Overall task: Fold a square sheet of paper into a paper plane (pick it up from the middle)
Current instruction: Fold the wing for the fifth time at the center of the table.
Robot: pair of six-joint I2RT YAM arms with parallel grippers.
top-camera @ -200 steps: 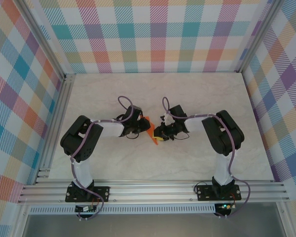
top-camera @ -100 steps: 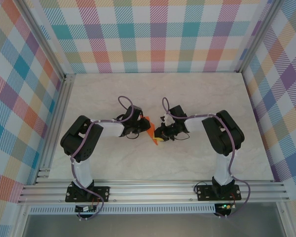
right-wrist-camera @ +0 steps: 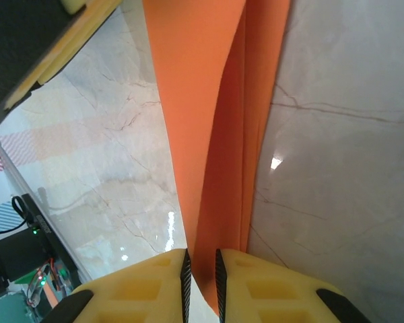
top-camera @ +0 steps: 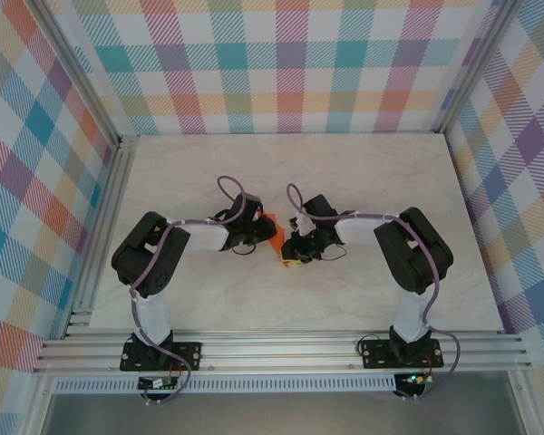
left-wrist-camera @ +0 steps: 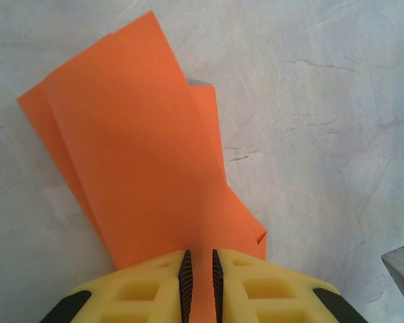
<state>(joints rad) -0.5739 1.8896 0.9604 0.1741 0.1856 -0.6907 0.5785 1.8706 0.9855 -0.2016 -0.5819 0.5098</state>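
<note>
Neither gripper holds the partly folded orange paper sheet (left-wrist-camera: 135, 148) at the middle of the marble table (top-camera: 208, 172): left gripper (left-wrist-camera: 198, 266) and right gripper (right-wrist-camera: 200, 269) are each slightly open at it from opposite sides; judged best to hold layers aligned and avoid pulling apart while creasing.

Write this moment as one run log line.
left claw: slightly open over orange paper | right claw: slightly open at orange paper | paper: folded, on the table under both claws

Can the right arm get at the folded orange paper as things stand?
Likely yes: the right end effector is slightly open at the paper, nothing between them; the left end effector is slightly open over it too.
</note>
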